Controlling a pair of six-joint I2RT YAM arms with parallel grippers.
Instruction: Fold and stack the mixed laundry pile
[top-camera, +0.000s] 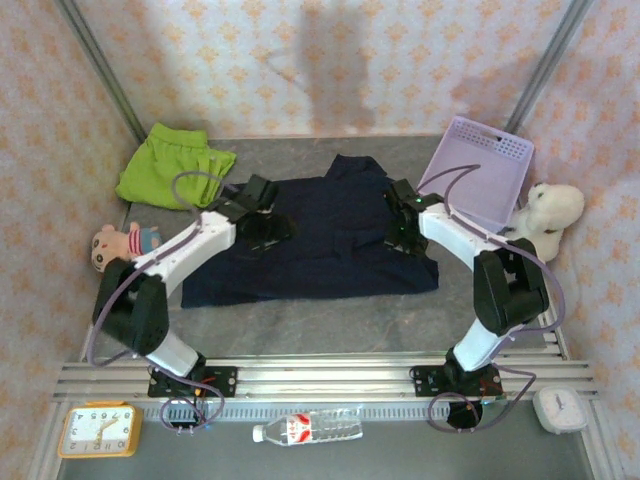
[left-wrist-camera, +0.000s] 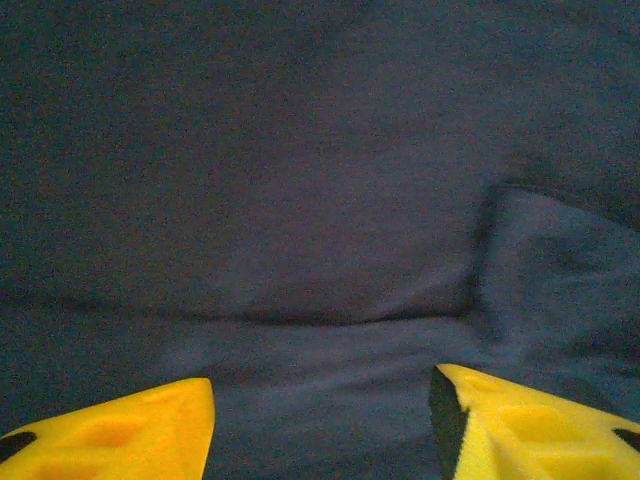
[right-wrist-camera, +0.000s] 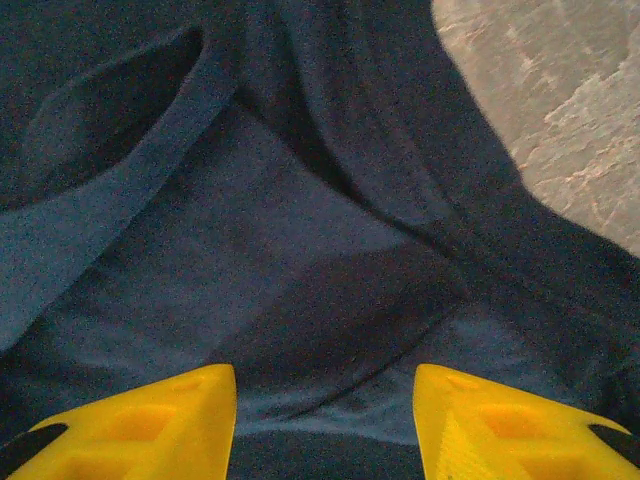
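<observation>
Centrally, dark navy garment (top-camera: 320, 235) spread flat on worktop (top-camera: 330, 320); lime-green garment (top-camera: 170, 165) bunched at far-left corner, well apart. Over navy cloth, left end effector (left-wrist-camera: 322, 430) and right end effector (right-wrist-camera: 325, 420), jaws parted, gripping nothing.

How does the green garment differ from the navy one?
The green garment is bright lime; the navy garment is dark. The green garment is smaller than the navy garment. The green garment lies bunched in the far left corner; the navy garment is spread out mid-table. Both are soft cloth lying on the table.
</observation>
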